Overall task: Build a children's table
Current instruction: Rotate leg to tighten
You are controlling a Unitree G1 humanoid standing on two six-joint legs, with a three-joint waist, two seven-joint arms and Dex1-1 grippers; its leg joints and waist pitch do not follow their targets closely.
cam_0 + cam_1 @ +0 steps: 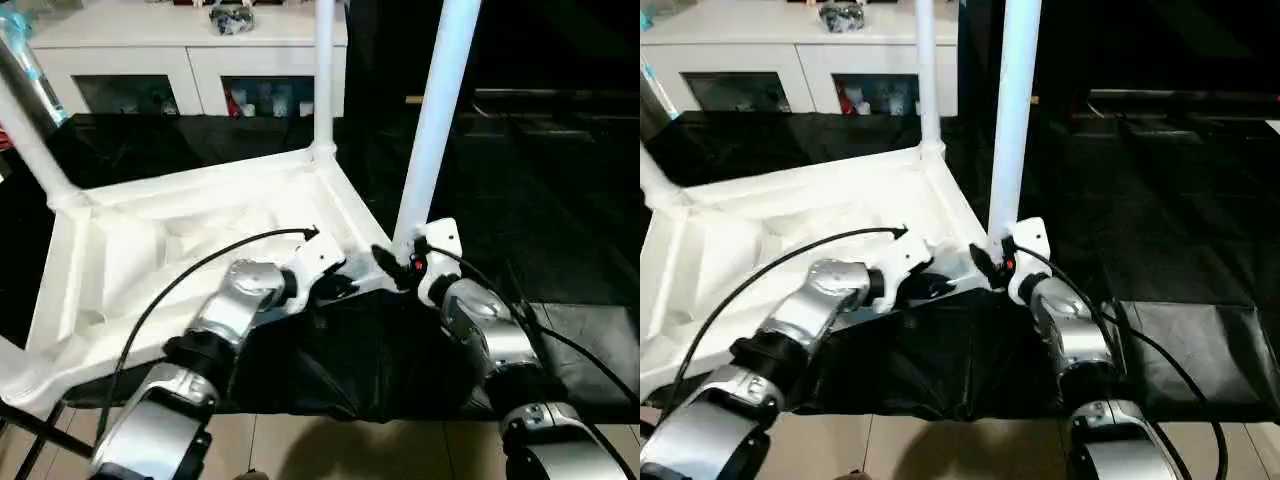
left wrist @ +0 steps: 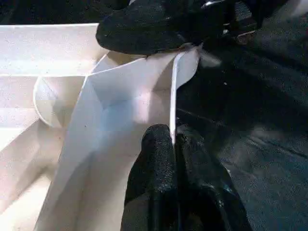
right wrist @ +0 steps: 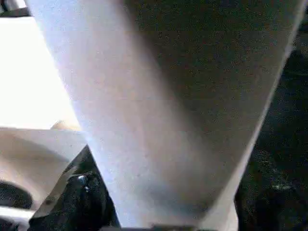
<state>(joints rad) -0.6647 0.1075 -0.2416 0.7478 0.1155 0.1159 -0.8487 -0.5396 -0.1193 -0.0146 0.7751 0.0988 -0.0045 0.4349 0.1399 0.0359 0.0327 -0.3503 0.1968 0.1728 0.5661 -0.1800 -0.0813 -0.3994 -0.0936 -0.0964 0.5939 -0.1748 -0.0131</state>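
Tabletop (image 1: 180, 240) lay upside down on black-clothed desk (image 1: 560, 230). Left hand (image 2: 174, 144) pinched its rim wall near the corner; right hand (image 1: 403, 262) clamped the near leg (image 1: 432, 130) at its base. Risks: leaning leg could bind in the socket, or thin rim slip free.

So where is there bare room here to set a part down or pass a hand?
Free: the black cloth right of the near leg, and the tabletop's underside between its rims. Crowded: the near corner, where the left end effector pinches the rim and the right end effector meets the leg's base.
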